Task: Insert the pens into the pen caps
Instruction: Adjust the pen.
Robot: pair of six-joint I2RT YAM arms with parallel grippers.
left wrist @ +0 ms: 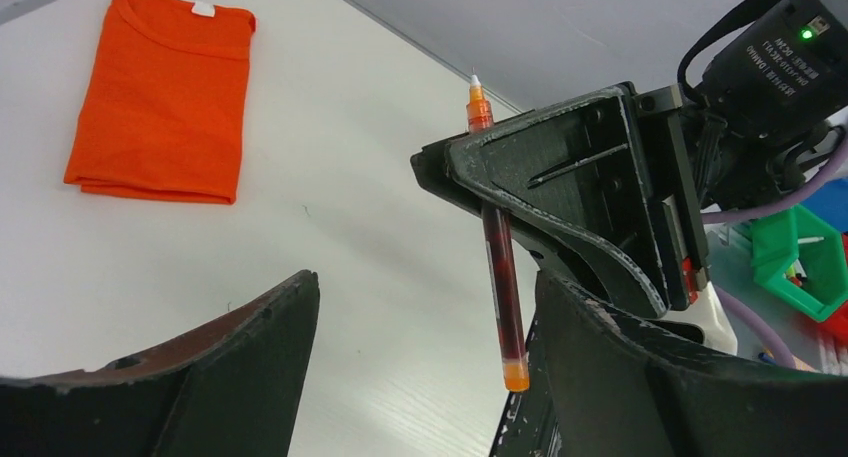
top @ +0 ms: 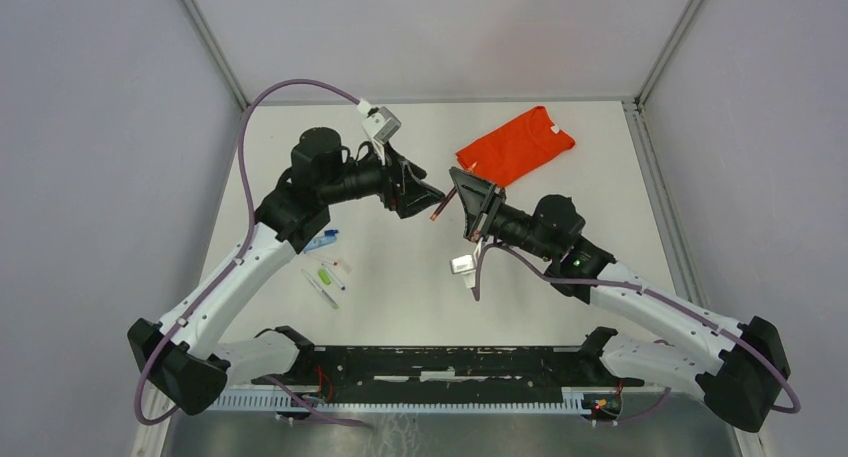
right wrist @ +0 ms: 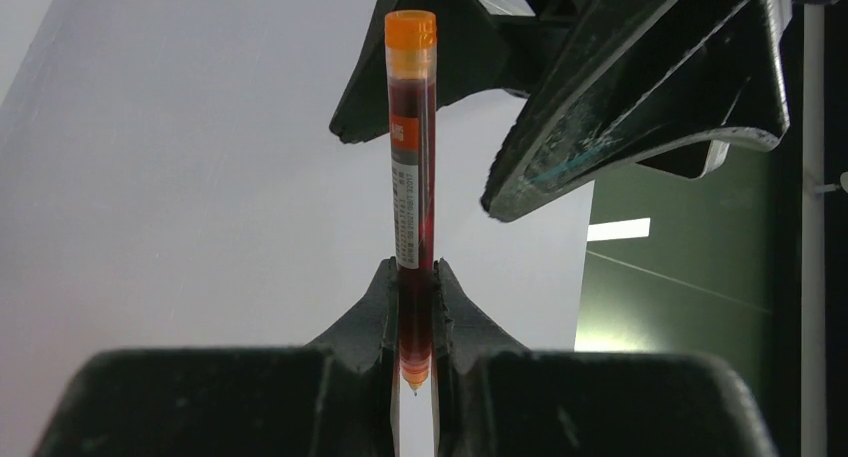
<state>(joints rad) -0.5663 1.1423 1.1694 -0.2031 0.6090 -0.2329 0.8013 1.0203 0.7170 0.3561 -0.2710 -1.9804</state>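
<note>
My right gripper (right wrist: 414,272) is shut on an orange pen (right wrist: 411,157) with a dark red barrel, gripping it close to its bare nib. The pen's far orange end (left wrist: 515,375) hangs between the wide-apart fingers of my open left gripper (left wrist: 428,282), close to the right-hand finger (left wrist: 600,347) and apart from it. From above, both grippers meet over the table's middle, left gripper (top: 428,195) facing right gripper (top: 455,192), with the pen (top: 438,211) between them. More pens (top: 322,287) and small coloured pieces, blue (top: 322,241) and green (top: 325,275), lie under the left arm; I cannot tell caps from pens there.
A folded orange shirt (top: 515,144) lies at the back right of the white table (top: 400,297), also in the left wrist view as the shirt (left wrist: 160,97). Metal frame rails (top: 655,177) border the table. Green and blue bins (left wrist: 800,252) show beyond the right arm.
</note>
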